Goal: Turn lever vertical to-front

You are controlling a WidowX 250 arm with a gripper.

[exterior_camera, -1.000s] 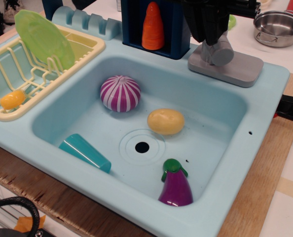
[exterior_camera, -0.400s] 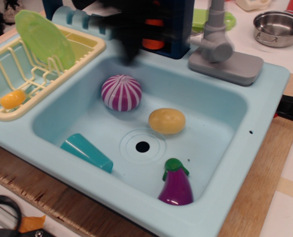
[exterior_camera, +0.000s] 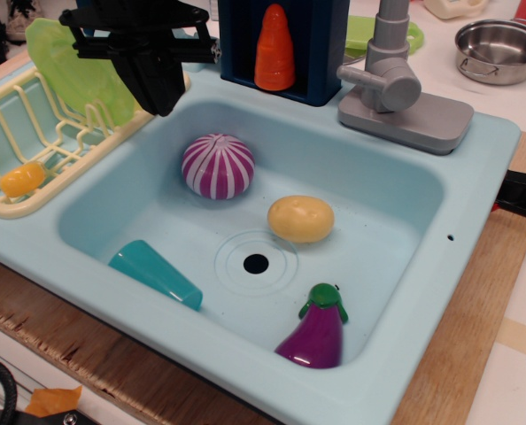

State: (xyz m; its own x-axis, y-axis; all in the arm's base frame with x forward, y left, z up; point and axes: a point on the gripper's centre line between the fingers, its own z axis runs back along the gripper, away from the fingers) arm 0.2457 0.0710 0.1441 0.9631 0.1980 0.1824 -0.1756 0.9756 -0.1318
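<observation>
Sink (exterior_camera: pixel 475 142): we see a pale blue toy basin on a wooden board; its hollow keeps the loose toys together.
Rack (exterior_camera: pixel 6 199): it sits at the left edge so the green plate (exterior_camera: pixel 73 66) can lean upright in its slots.
Claw (exterior_camera: pixel 161 93): we find it above the sink's back-left corner, well apart from the lever; its dark shape hides the fingers, so we cannot tell if they are spread or pressed together.
Lever (exterior_camera: pixel 389 81): it stands on its grey base at the back-right rim, short round arm pointing toward us, nothing touching it.
Toys: the striped ball (exterior_camera: pixel 217 166), potato (exterior_camera: pixel 300 219) and eggplant (exterior_camera: pixel 314 332) lie loose on the basin floor, clear of the lever.
</observation>
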